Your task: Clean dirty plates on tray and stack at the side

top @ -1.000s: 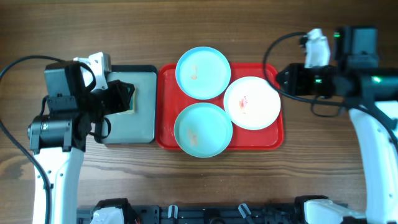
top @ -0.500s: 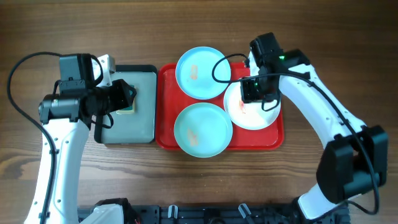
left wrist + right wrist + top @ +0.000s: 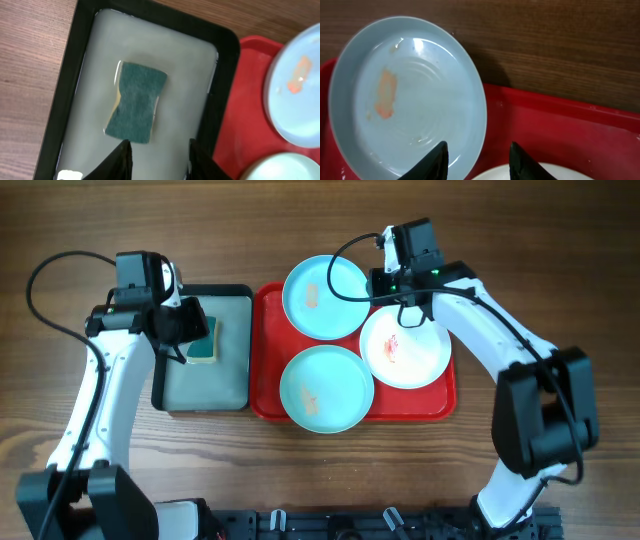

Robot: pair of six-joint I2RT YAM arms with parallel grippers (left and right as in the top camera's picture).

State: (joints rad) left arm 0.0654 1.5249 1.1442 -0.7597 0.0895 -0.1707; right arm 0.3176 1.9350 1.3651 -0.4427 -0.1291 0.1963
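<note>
So, all 3 plates sit on the tray (image 3: 263, 350): top plate (image 3: 322, 297) at the back, low plate (image 3: 326, 388) in front, white plate (image 3: 408, 350) on the right. Rims are touching or nearly so (can't tell if any overlap). Each shows orange-red smears, so none is cleaned yet by my read.

Left pincer (image 3: 159, 152) is released, nothing betw. the jaws, hanging over the grey tray (image 3: 75, 60) just off one end of the sponge (image 3: 136, 102). Right pincer (image 3: 480, 155) is also released and empty, over the tray's back strip betw. the top plate's rim and the white plate.

Step in hand, prob.: left fetches the sponge, right steadies or lifts a plate. To do it well:
- Left: shift along so the jaws straddle the sponge's narrow waist, drop straight, close mid-body. The sponge looks wet and squashy, so expect give.
- Right: take the top plate by its near rim, one finger under the lip, one inside. The rim is thin and shallow, so slip is likely.

Room: the sponge lies well inside the grey tray's walls, fine for the jaws. Plates crowd the tray, w/ bare red only at the left strip and corners. The grey tray is hard up against the tray's left edge, so no room there. The desk (image 3: 300, 210) behind and in front is open wood, good for stacking.
</note>
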